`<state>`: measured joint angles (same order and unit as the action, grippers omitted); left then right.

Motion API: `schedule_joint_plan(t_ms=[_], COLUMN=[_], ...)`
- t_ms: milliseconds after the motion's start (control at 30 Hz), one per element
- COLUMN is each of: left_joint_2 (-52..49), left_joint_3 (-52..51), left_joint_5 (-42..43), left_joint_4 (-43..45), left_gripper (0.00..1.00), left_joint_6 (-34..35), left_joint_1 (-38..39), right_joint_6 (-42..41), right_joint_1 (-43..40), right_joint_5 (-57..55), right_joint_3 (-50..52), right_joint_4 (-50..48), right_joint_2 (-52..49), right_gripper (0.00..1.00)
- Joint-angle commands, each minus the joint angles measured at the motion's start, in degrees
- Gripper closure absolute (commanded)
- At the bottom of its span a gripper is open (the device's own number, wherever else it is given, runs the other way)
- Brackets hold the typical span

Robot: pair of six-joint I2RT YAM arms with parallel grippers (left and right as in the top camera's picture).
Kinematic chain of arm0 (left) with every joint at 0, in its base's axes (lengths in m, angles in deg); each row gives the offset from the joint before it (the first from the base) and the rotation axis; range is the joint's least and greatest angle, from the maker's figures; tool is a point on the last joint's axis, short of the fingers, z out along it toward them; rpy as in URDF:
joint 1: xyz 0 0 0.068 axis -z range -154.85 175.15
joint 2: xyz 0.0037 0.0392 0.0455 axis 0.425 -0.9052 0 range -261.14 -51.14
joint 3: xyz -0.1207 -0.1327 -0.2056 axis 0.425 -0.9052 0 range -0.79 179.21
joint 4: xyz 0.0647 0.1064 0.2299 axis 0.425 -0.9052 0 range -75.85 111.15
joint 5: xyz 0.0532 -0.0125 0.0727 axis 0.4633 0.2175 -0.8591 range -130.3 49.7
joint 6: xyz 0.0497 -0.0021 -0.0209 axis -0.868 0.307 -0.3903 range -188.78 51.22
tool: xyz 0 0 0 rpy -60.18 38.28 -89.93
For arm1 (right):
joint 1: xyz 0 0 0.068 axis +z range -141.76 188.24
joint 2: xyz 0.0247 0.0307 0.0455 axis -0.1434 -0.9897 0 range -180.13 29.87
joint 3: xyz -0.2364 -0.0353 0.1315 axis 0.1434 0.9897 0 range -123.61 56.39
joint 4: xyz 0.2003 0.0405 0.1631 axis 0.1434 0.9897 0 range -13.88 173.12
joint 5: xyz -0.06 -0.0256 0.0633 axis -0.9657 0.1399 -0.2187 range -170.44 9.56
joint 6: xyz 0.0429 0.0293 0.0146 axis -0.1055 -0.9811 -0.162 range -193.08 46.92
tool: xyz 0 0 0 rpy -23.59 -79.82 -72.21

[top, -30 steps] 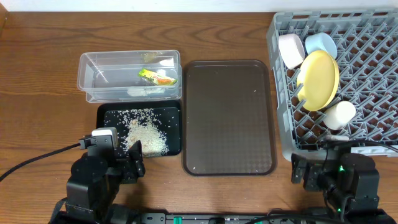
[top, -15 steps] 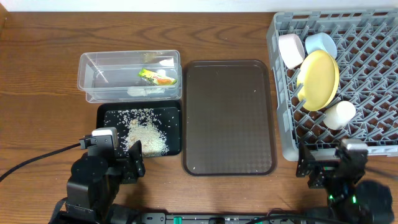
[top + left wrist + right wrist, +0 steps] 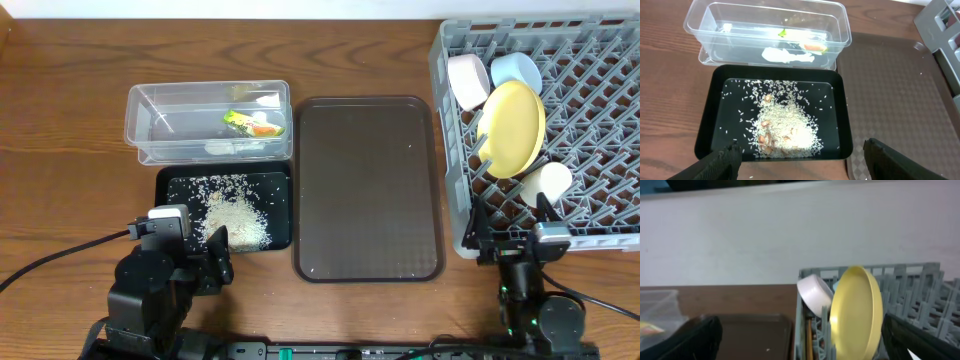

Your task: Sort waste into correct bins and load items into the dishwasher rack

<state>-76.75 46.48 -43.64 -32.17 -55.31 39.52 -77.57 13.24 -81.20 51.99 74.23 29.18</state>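
The left gripper [image 3: 800,150] has its two fingers wide apart and holds nothing. It hangs over the near edge of the black tray [image 3: 707,125]. In this tray lie the rice grains [image 3: 785,130], most in one heap near the middle, with some brownish bits among them. Just behind the tray stands the clear tub [image 3: 700,20]. Inside it are the green-yellow wrapper [image 3: 812,46] and a white crumpled piece [image 3: 787,55].

The right gripper [image 3: 800,325] is also spread apart and empty, near the front left corner of the dishwasher rack [image 3: 600,60]. In the left part of the rack stand on edge the pink bowl [image 3: 467,80], the blue bowl [image 3: 516,70] and the yellow plate [image 3: 513,128]. The white cup [image 3: 546,184] lies just in front of the plate. Between the bins and the rack lies the brown serving tray [image 3: 365,190].
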Motion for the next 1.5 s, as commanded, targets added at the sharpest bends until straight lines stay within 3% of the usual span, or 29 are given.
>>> schedule_joint_plan(t_ms=[0, 167, 1300, 1467], left_joint_2=[0.2, 0.2, 2.1, 7.8], left_joint_3=[-0.3, -0.3, -0.7, -9.3], left_joint_5=[-0.1, -0.1, 0.1, 0.9], left_joint_4=[0.2, 0.2, -1.7, 7.7], left_gripper=[0.2, 0.2, 0.19, 0.2], left_joint_6=[0.1, 0.1, 0.1, -3.2], left_joint_1=[0.2, 0.2, -1.9, -8.0], right_joint_6=[4.8, 5.4, 5.4, 5.4], right_joint_1=[-0.2, -0.1, -0.1, -0.1], right_joint_5=[-0.7, -0.2, -0.3, -0.3], right_joint_3=[4.3, 4.1, 4.1, 4.1], right_joint_4=[-2.9, 6.6, 6.1, 6.1], right_joint_2=[0.4, 0.4, 0.2, 0.2], right_gripper=[0.01, 0.01, 0.01, 0.01])
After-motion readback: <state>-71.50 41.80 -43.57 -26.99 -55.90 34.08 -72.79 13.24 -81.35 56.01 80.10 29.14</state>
